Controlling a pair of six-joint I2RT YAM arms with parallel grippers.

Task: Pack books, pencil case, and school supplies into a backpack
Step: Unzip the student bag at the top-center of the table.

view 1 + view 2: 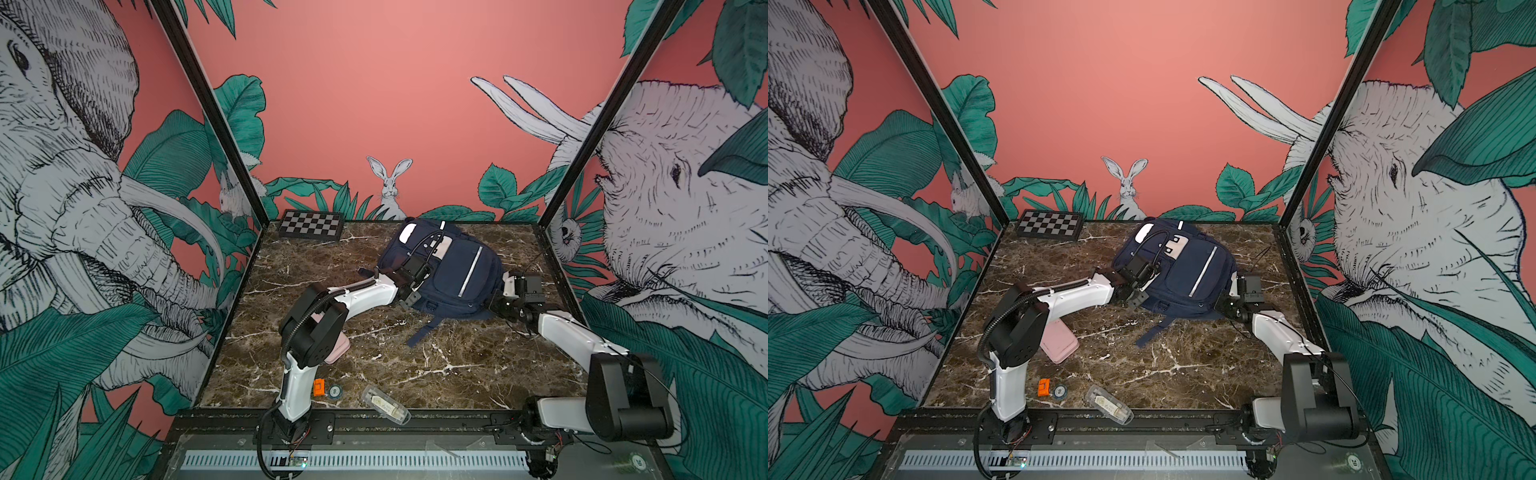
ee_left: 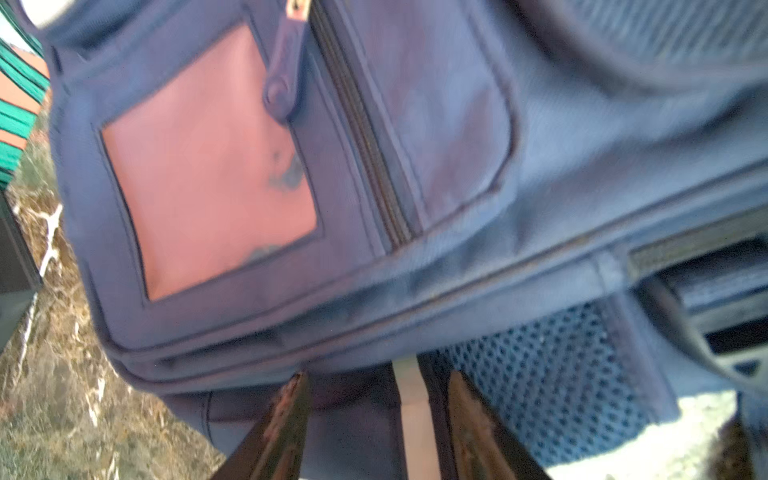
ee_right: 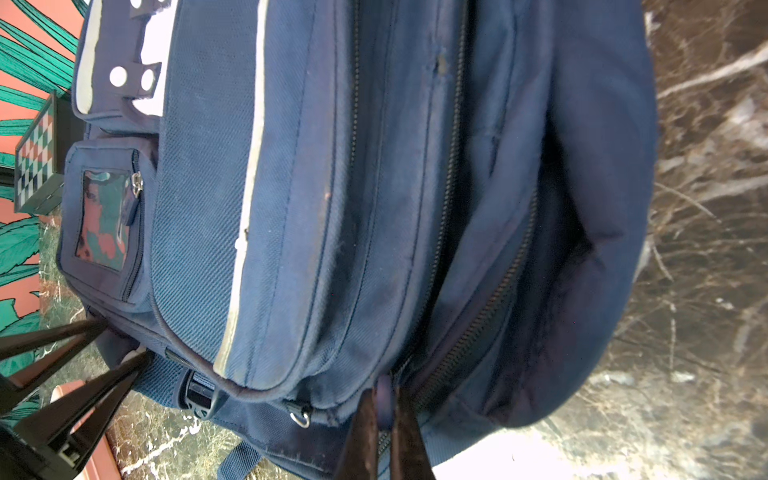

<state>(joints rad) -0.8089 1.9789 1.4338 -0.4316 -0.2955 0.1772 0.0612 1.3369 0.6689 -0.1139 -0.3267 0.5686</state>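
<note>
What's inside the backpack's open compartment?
The backpack is partly unzipped; in the right wrist view its opening shows only dark lining. No contents can be made out, and sagging fabric hides the deeper interior.

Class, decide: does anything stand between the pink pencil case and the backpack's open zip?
Yes. The left arm hangs over the pencil case, and the backpack itself lies between: its opening faces the right gripper, away from the case.
</note>
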